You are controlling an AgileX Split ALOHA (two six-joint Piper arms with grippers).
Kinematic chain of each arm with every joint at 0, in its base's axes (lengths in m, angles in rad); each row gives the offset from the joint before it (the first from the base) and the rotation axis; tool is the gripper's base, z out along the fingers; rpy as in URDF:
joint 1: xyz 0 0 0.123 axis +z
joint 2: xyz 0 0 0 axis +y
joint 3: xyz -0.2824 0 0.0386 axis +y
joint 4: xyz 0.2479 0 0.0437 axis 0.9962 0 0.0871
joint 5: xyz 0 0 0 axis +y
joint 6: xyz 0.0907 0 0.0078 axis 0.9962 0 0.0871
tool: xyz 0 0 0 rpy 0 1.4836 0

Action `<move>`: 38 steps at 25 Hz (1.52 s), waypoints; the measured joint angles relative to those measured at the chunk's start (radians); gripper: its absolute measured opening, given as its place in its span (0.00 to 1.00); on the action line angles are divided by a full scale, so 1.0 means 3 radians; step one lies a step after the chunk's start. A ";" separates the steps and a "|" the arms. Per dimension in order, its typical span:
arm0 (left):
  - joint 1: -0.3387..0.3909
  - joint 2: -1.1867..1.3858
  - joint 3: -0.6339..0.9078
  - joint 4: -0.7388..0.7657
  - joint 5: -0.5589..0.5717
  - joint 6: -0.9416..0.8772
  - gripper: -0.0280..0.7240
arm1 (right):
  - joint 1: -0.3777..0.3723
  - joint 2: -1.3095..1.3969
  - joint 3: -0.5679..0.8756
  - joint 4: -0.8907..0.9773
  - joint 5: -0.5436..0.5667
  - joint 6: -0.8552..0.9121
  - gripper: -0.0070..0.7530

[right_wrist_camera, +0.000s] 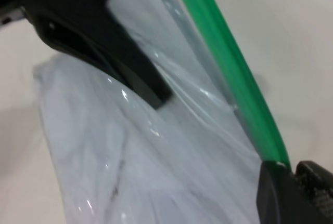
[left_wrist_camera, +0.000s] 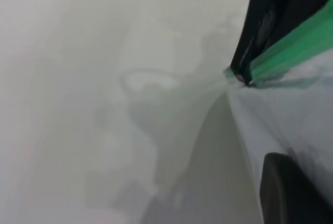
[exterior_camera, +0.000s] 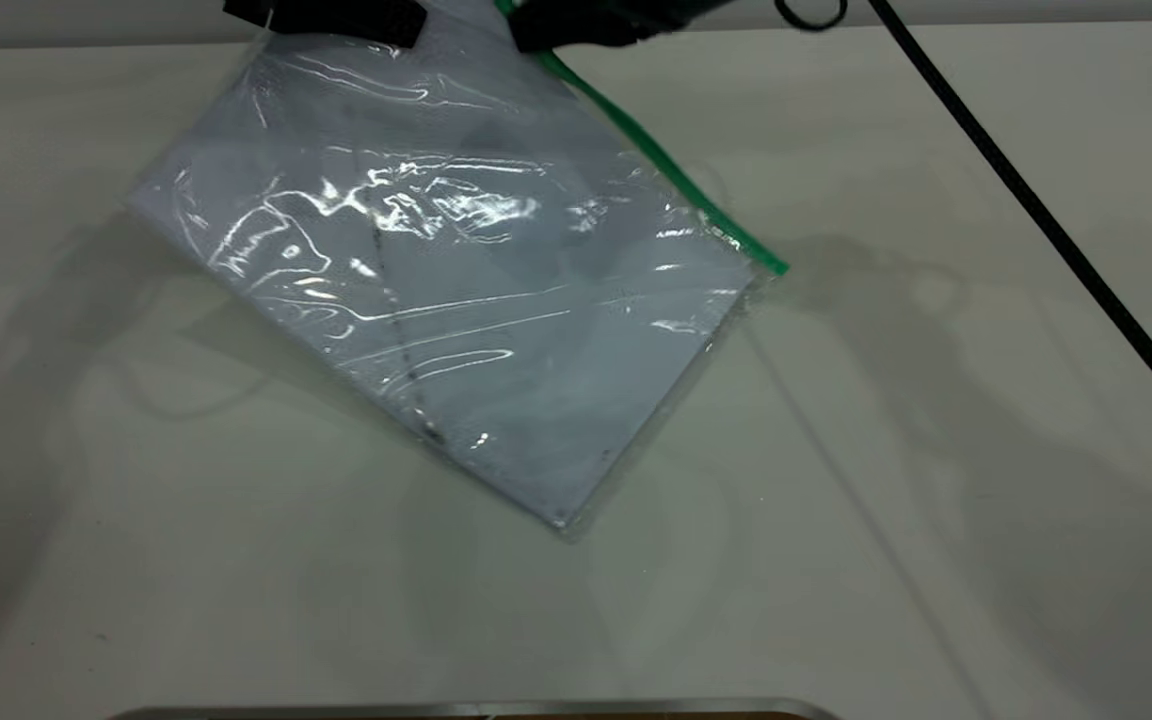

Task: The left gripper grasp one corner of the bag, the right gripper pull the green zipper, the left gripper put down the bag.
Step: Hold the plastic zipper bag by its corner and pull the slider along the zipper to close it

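The bag (exterior_camera: 466, 300), a clear pouch holding white sheets, hangs tilted with its far edge raised and its near corner resting on the table. The green zipper (exterior_camera: 676, 180) runs along its right edge. My left gripper (exterior_camera: 336, 15) is shut on the bag's far edge near the corner at the top of the exterior view. Its wedge finger (right_wrist_camera: 104, 47) shows pressed on the plastic. My right gripper (exterior_camera: 576, 28) is shut on the green zipper (right_wrist_camera: 229, 57) at its far end. The left wrist view shows the green strip (left_wrist_camera: 296, 44), the bag (left_wrist_camera: 291, 120) and my left finger (left_wrist_camera: 286, 193).
The pale table (exterior_camera: 936, 500) spreads around the bag. A thick black cable (exterior_camera: 1036, 215) trails from the right arm diagonally over the table's right side. A dark strip (exterior_camera: 476, 712) lies at the near edge.
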 joint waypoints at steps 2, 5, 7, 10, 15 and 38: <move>0.0010 0.0000 0.0001 -0.0005 0.0015 0.0018 0.11 | -0.0036 0.0053 -0.0003 0.0010 0.0037 -0.0021 0.06; 0.0030 0.0003 0.0011 -0.0077 0.0026 0.0056 0.11 | -0.0104 0.0128 -0.0003 0.0006 0.0047 -0.0062 0.06; 0.0030 0.0011 0.0011 -0.0151 0.0026 0.0100 0.11 | -0.0143 0.0157 -0.0003 0.0006 0.0047 -0.0088 0.06; 0.0046 0.0028 0.0011 -0.0321 0.0051 0.0190 0.11 | -0.0196 0.0167 -0.0003 -0.0042 -0.0056 -0.0144 0.07; 0.0078 0.0036 0.0011 -0.0429 0.0092 0.0239 0.11 | -0.0267 0.0185 -0.0003 -0.0138 -0.0125 -0.0171 0.07; 0.0250 0.0039 0.0011 -0.0604 0.0245 0.0242 0.11 | -0.0725 0.0389 0.0053 -0.0717 -0.0197 0.0064 0.09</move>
